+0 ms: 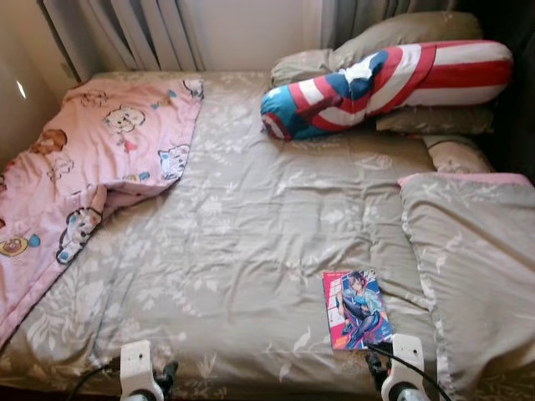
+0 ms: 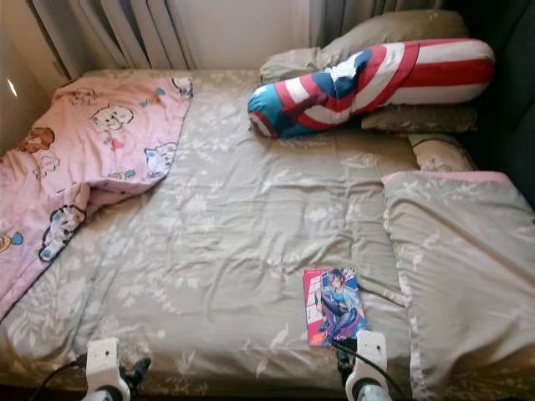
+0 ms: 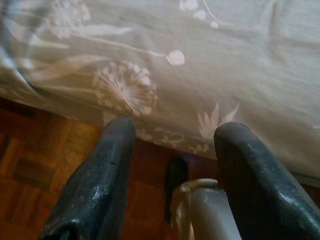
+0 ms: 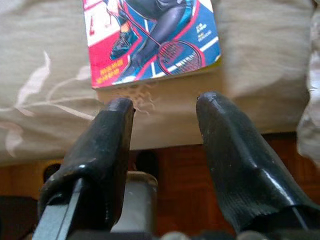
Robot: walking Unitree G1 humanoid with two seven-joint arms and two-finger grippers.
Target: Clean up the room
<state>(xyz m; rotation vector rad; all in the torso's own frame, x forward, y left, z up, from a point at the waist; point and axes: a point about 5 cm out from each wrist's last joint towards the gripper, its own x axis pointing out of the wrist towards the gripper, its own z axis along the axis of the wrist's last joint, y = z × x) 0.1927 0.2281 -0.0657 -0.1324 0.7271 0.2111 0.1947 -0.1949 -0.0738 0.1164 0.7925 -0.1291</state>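
Two grippers sit low at the near edge of the bed [image 1: 251, 234], and the main hazards follow from how close the right gripper [image 4: 165, 107] is to the comic book [image 1: 357, 308]. Its fingers [image 4: 107, 145] are spread with nothing between them, tips level with the mattress edge and just short of the book's near edge, with wooden floor [image 4: 185, 165] below. The book lies flat on soft fabric, so a closing pinch is likely to gather the bedsheet [image 4: 55, 60] with the cover, or slide over the thin edge without purchase. A forward push could shove the book further onto the bed instead of lifting it; a pull toward the robot could drag it off the edge onto the floor. The cable beside the right wrist could snag on the bedding if the arm reaches far. The left gripper [image 3: 170, 130] is also parted and empty, pointing at the hanging side of the sheet, well to the side of the book, and appears idle. Beyond the right gripper, a folded grey blanket [image 1: 472, 251] lies just beside the book on the outer side; farther off are a striped bolster [image 1: 393, 79] at the headboard end and a pink blanket [image 1: 75, 175] across from the left gripper.
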